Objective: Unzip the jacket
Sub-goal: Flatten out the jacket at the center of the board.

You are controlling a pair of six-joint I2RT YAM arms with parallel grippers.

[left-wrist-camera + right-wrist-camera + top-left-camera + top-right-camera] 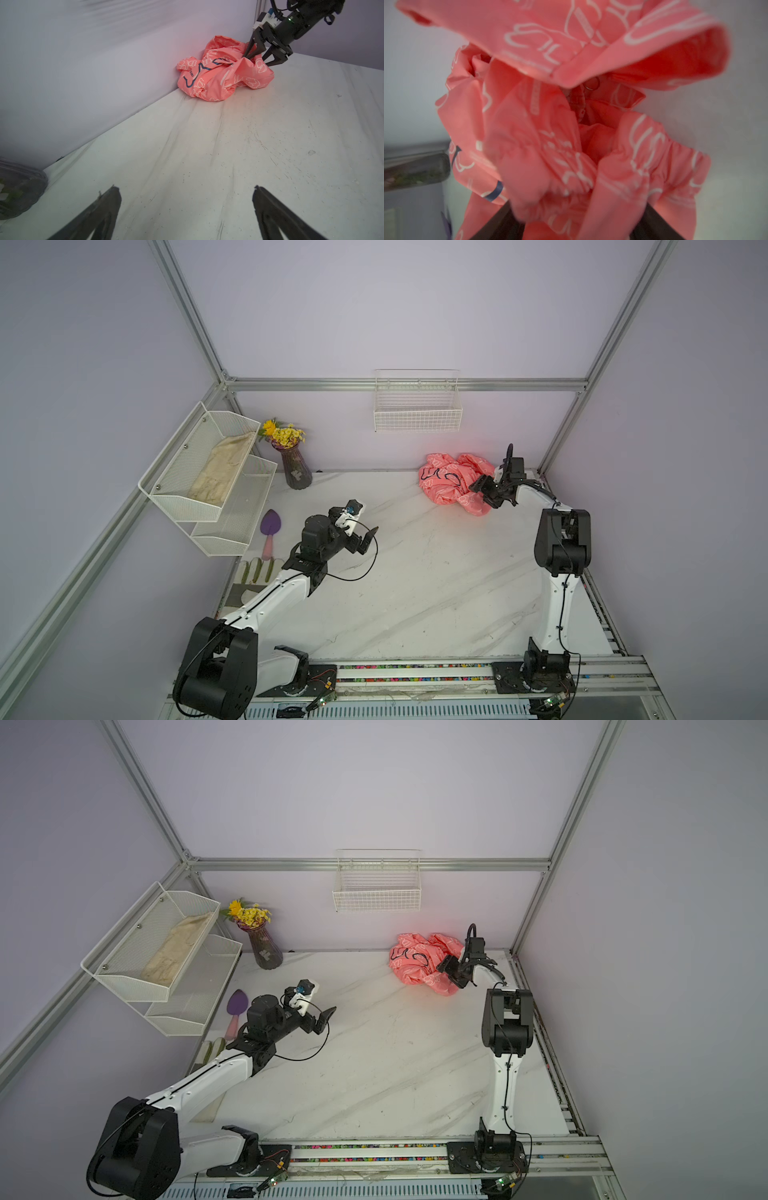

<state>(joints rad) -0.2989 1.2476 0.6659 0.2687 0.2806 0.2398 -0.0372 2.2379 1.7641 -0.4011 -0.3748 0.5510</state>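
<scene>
Right gripper (484, 494) jaws are still mostly open, straddling a bunched-up fold of the jacket (449, 485). One finger (252, 48) is dug into the fabric and the second sits just outside the fold. Honestly can't tell if they're really pinching it or just around it. Left gripper (362, 540) has its jaws spread all the way and nothing in them. It hangs over bare table (415, 572), well apart from the jacket.

Jacket's a crumpled heap at the far right of the table, up against the back wall, blue logo facing up. From the right wrist view you can see the ring pull (592, 84) tucked under the hood edge, with a bit of zipper (578, 101) right by it.
</scene>
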